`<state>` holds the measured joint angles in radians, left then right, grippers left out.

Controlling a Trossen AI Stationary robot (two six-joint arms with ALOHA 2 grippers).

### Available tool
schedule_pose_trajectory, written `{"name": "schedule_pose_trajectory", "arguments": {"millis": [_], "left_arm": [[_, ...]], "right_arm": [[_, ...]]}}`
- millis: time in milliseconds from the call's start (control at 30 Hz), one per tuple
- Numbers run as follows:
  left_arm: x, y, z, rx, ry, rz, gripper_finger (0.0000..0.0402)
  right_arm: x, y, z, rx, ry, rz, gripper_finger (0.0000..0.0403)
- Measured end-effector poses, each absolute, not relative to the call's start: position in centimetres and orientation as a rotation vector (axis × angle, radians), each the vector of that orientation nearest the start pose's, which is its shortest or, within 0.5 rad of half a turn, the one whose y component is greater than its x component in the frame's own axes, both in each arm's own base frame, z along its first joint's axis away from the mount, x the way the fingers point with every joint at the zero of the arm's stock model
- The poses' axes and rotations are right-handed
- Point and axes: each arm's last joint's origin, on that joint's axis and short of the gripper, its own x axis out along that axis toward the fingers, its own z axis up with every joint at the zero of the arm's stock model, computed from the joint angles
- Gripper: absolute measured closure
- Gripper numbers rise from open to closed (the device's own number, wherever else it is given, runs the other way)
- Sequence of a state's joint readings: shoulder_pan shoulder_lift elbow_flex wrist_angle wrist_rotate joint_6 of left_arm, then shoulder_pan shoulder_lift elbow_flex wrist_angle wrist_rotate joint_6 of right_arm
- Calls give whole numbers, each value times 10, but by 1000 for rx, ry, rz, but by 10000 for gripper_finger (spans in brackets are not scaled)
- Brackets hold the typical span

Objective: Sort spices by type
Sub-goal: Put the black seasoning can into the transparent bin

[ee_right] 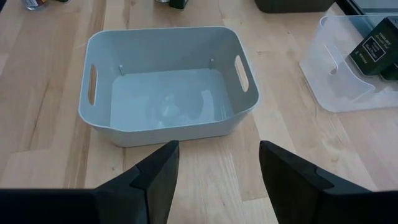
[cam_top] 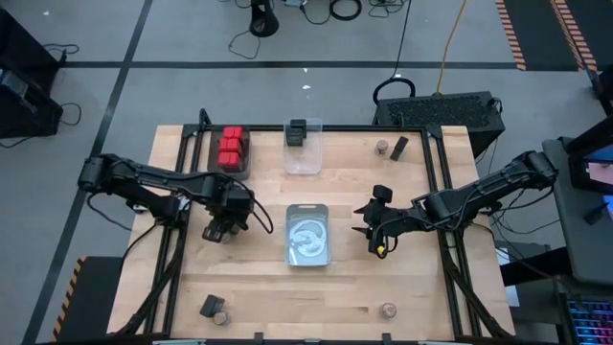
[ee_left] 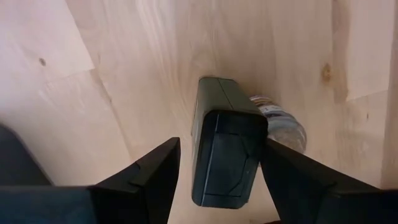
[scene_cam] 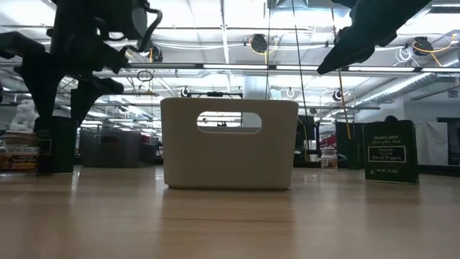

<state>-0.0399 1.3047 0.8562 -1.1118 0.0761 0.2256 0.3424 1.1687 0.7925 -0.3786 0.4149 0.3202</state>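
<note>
The small black boxy spice tin (ee_left: 225,149) is standing upright on the pale wooden desk (ee_left: 124,74), directly under the left hand (ee_left: 217,180), whose fingers are hanging wide to either side of it without touching. It is looking light, rigid and smooth-sided, so a squeeze across its two flat faces, low on the body, should be holding best; its slick finish may be slipping under a shallow pinch. A small round clear jar (ee_left: 283,124) is sitting just beside it, close enough to be getting knocked.

Outward, the dark tray (cam_top: 231,153) is holding the red boxy spices (cam_top: 230,147), the clear plastic bin (cam_top: 304,149) two black boxes (cam_top: 297,131), and the pale grey handled bin (ee_right: 165,84) nothing. The right hand (ee_right: 217,180) is hovering wide and empty near that grey bin.
</note>
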Motion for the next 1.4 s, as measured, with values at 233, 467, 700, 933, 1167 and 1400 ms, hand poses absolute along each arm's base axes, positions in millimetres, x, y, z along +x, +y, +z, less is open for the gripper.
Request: {"name": "schedule_pose_trajectory", "arguments": {"millis": [233, 467, 700, 933, 1167, 1400], "left_arm": [[203, -10, 201, 146, 1590, -270, 178], [203, -10, 200, 146, 1598, -270, 181], [203, -10, 200, 163, 1595, -287, 231], [204, -10, 205, 178, 1597, -280, 260], [219, -7, 238, 304, 1509, -231, 259], [241, 11, 290, 451, 1313, -53, 259]], "right_arm": [[225, 68, 248, 25, 680, -179, 197], [226, 68, 248, 19, 680, -176, 197], [226, 68, 248, 17, 680, -176, 197], [226, 68, 248, 10, 672, -175, 197], [226, 68, 248, 0, 671, -171, 197], [226, 68, 249, -10, 670, -167, 197]]}}
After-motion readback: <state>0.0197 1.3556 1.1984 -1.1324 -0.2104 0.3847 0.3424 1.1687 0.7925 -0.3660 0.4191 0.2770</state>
